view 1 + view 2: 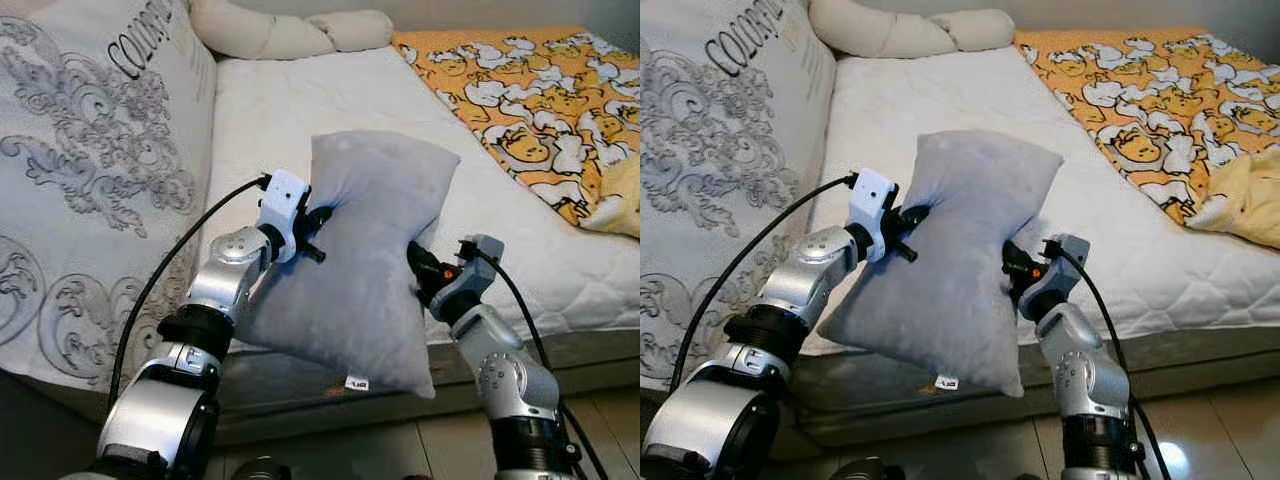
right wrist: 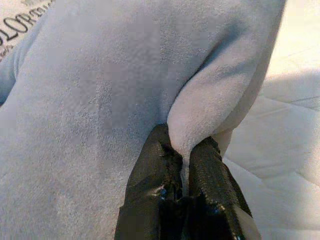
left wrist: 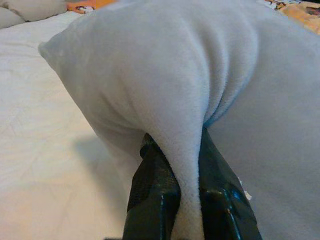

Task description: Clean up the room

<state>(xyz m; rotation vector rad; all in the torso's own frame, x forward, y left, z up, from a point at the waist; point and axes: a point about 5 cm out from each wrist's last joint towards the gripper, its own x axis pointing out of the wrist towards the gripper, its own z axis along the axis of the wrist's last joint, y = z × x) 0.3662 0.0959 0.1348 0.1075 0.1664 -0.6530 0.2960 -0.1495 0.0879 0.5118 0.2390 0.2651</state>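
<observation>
The grey pillow (image 1: 365,260), soft, light and easily deformed, hangs above the near edge of the bed (image 1: 330,95), each side pinched in a fabric fold by the closed left claw (image 3: 186,165) and right claw (image 2: 184,150).

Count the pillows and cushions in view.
2: a grey pillow held above the bed's edge by both grippers, and a long cream bolster at the bed's far end. Others may be hidden.
</observation>
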